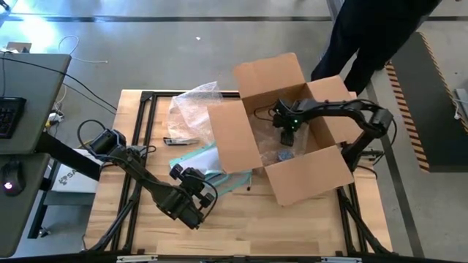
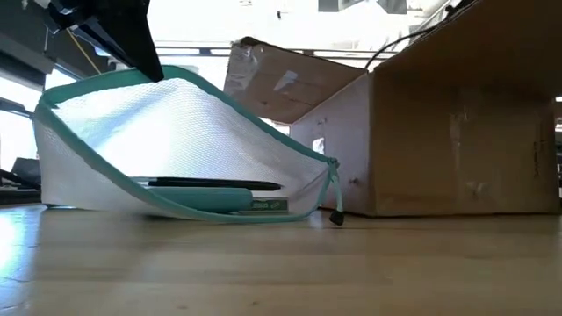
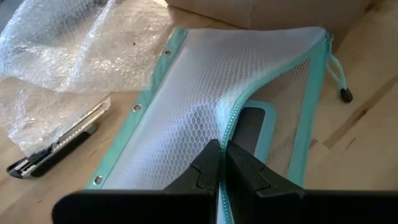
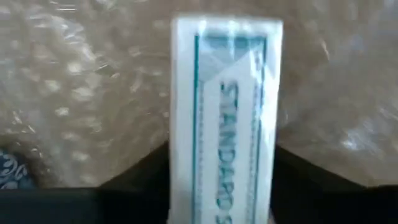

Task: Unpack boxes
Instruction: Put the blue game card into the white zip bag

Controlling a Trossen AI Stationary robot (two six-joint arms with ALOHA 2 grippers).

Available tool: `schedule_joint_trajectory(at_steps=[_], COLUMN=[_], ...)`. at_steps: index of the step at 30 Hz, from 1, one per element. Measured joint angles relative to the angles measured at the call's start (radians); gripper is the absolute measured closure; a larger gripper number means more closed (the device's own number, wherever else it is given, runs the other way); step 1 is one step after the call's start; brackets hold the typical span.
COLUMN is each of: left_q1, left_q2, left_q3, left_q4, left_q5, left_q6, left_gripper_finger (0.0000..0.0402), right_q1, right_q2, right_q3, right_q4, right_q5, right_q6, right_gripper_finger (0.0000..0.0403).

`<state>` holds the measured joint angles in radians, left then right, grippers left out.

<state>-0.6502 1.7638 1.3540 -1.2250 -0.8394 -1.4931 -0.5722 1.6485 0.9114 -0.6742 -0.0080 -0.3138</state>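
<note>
Open cardboard box (image 1: 292, 131) on a pale wooden desk (image 1: 292, 230), with both arms at work.

The desk's plank top sat under a black frame over a grey concrete floor (image 1: 146, 58), where a person in dark clothing (image 1: 373, 36) stood behind the box, near a hazard-striped mat edge (image 1: 409, 109). A second grey desk with a keyboard (image 1: 9, 117) stood at the left. The box rested toward the right of the desk, flaps spread. The right pincer (image 1: 287, 135) reached down inside it, its jaws either side of a small white packet (image 4: 227, 118) printed in teal, over bubble wrap lining; whether they pressed on it could not be told. The left pincer (image 3: 222, 168) was closed on the zipper edge of a teal-edged mesh pouch (image 3: 217, 93), lifting it beside the box. Loose bubble wrap (image 1: 191, 106) and a utility knife (image 3: 59, 140) lay nearby.
</note>
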Motion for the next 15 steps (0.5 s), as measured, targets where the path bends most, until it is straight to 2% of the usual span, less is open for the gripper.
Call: schedule_joint_trajectory(at_steps=[3,5,11,13,15], left_q1=[-0.001,-0.001,-0.001,-0.001,-0.005], left_q2=[0.0,0.0,0.0,0.0,0.0], left_q3=[0.0,0.0,0.0,0.0,0.0], left_q4=[0.002,0.006,0.017,0.02,0.02], left_q5=[0.009,0.012,0.05,0.076,0.097], left_q6=[-0.014,-0.022,-0.054,-0.069,-0.074], left_gripper_finger=[0.0402,0.0402,0.0402,0.0402,0.0402], right_q1=[0.02,0.038,0.112,0.145,0.172], right_q2=[-0.042,-0.078,-0.18,-0.219,-0.257], right_q3=[0.048,0.089,0.22,0.244,0.248], right_q4=[-0.062,-0.118,-0.311,-0.331,-0.313], right_q5=[0.015,0.035,0.117,0.14,0.137], right_q6=[0.035,0.061,0.168,0.207,0.236], right_gripper_finger=[0.0317,0.0353,0.0353,0.035,0.0329])
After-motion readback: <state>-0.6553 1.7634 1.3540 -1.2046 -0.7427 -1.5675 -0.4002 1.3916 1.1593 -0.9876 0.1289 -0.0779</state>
